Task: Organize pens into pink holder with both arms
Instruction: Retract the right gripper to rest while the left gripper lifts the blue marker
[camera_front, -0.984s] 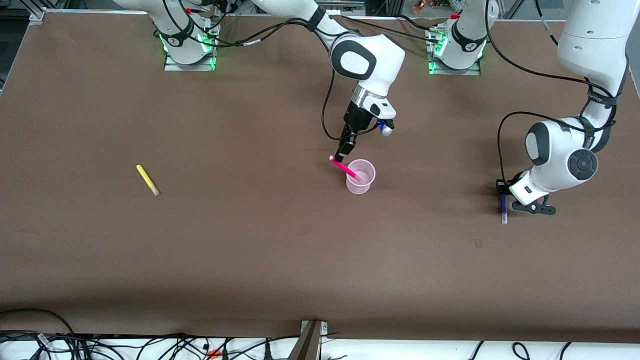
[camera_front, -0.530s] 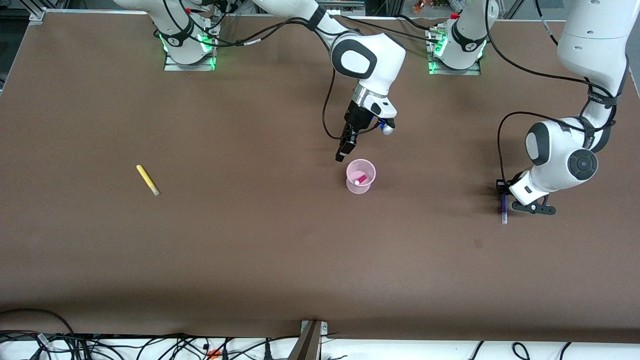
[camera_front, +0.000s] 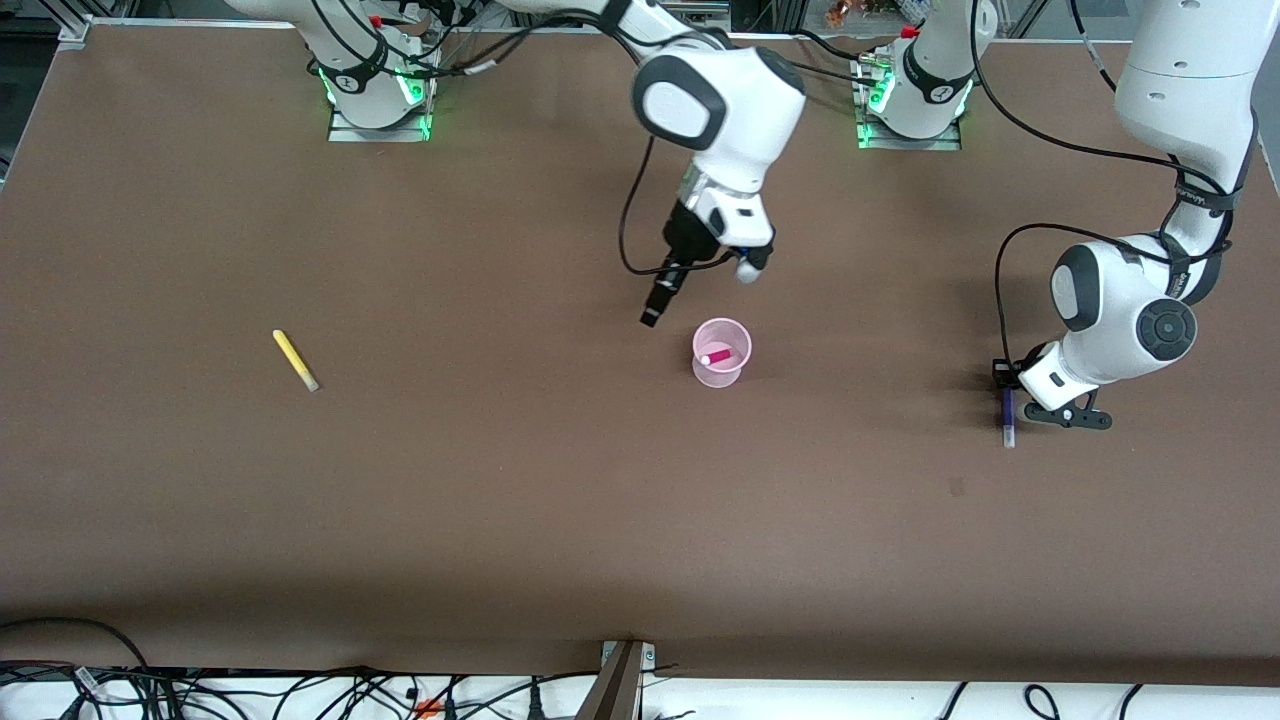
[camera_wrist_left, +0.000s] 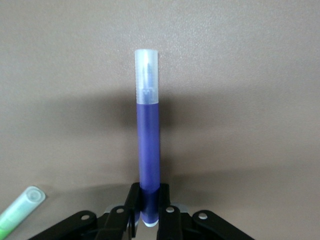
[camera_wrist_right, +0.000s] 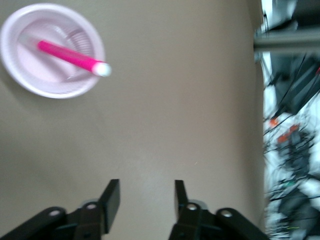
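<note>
Inside pink holder (camera_front: 721, 353): magenta pen (camera_front: 716, 356), delivered. Right gripper (camera_front: 655, 304) over table beside holder, fingers apart, empty. Left gripper (camera_front: 1003, 376) at table, clamped on purple pen (camera_front: 1007, 413). Next likely: lift purple pen, carry to holder; yellow pen (camera_front: 295, 360) remains on table toward right arm's end.

Two arms, one end effector parted, one closed

The right end effector (camera_front: 652, 308) hangs with fingers apart above the middle of the desk (camera_front: 500, 500), angled down; the left end effector (camera_front: 1004, 385) sits low near the left arm's end, fingers pinched on the purple pen (camera_wrist_left: 149, 150).

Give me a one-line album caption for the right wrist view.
Open right gripper above the table, magenta pen inside the pink holder.
</note>
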